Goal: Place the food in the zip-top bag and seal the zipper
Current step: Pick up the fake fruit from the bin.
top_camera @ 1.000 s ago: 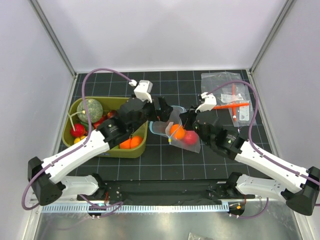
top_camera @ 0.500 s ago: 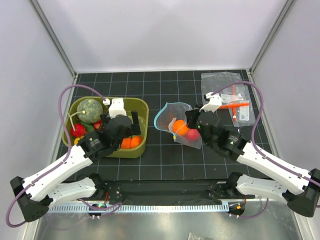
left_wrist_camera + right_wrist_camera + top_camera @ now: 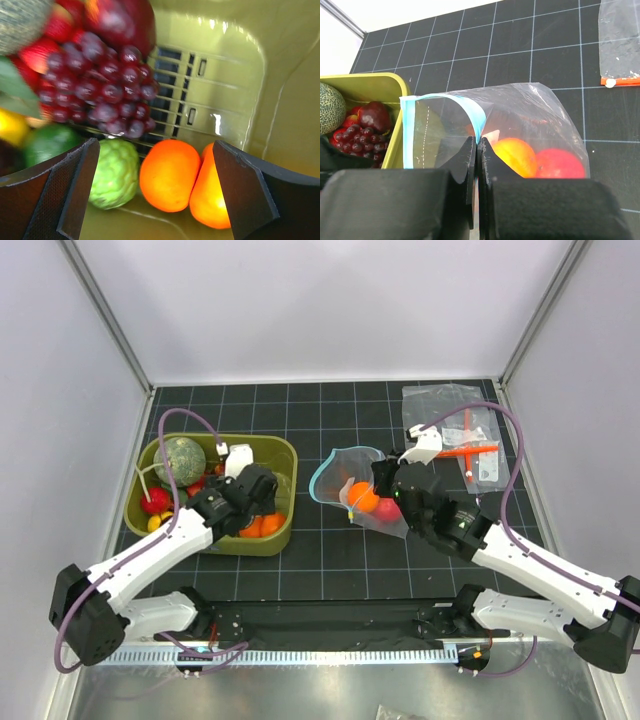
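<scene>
The clear zip-top bag (image 3: 352, 472) stands mid-table with its mouth open toward the left. Its teal zipper (image 3: 318, 480) curves round the mouth and also shows in the right wrist view (image 3: 408, 131). Inside lie one orange fruit (image 3: 517, 155) and the round red fruit (image 3: 560, 163). My right gripper (image 3: 380, 486) is shut on the bag's mouth edge (image 3: 479, 131). My left gripper (image 3: 262, 504) is open, down in the olive bin (image 3: 288, 452), jaws either side of two orange fruits (image 3: 170, 175). The dark grapes (image 3: 105, 85) lie just beyond them.
The bin also holds a grey-green melon (image 3: 180, 458), a bumpy green ball (image 3: 117, 172), a smooth green ball (image 3: 47, 145), a red fruit (image 3: 155, 500) and yellow pieces. Clear packets with an orange-red tool (image 3: 465, 445) lie at the back right.
My left gripper left the bag's mouth, swung left and came down into the bin over the orange fruits. The bag stays held by my right gripper, its mouth wider open.
</scene>
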You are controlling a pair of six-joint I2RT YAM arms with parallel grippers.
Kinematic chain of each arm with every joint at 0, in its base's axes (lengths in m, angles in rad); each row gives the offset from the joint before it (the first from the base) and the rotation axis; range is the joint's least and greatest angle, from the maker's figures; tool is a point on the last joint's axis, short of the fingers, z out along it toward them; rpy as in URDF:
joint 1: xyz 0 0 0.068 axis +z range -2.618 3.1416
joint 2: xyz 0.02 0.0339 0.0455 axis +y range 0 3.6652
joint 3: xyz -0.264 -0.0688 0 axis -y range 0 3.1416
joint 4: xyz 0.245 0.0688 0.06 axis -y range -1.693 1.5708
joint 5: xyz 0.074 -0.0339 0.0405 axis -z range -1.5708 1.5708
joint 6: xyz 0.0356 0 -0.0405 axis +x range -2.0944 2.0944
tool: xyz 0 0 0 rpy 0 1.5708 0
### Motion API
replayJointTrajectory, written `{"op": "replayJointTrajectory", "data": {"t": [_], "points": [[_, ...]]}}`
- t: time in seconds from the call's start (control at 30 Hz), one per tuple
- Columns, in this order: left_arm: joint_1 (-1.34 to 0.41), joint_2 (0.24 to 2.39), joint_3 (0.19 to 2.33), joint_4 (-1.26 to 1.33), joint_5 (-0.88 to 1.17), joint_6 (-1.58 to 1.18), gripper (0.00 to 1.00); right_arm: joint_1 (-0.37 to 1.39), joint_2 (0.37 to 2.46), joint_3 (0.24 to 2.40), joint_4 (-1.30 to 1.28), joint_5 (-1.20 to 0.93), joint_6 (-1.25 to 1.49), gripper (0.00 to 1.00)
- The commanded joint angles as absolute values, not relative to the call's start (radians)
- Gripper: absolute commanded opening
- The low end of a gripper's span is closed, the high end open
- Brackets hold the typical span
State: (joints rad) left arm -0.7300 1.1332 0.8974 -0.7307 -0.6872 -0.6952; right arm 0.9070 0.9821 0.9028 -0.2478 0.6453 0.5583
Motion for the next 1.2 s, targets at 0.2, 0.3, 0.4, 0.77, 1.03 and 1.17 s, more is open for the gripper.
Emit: {"op": "replayJointTrajectory", "data": {"t": [0.2,0.3,0.4,0.77,1.03,1.17], "points": [[-0.614,1.173,0.85,-0.595,-0.445,-0.681,1.0,0.908,0.977,0.902,-0.195,0.693,0.546,0.06],[-0.604,1.218,0.856,-0.595,-0.437,-0.683,1.0,0.908,0.985,0.904,-0.196,0.687,0.545,0.06],[-0.592,1.262,0.862,-0.594,-0.43,-0.681,1.0,0.91,0.989,0.904,-0.193,0.687,0.545,0.06],[-0.497,1.371,0.801,-0.529,-0.304,-0.69,1.0,0.908,0.996,0.902,-0.187,0.675,0.548,0.07],[-0.486,1.402,0.759,-0.518,-0.25,-0.716,0.96,0.908,0.985,0.899,-0.19,0.678,0.549,0.07],[-0.489,1.28,0.687,-0.515,-0.235,-0.744,0.96,0.908,0.976,0.897,-0.19,0.675,0.549,0.07]]}}
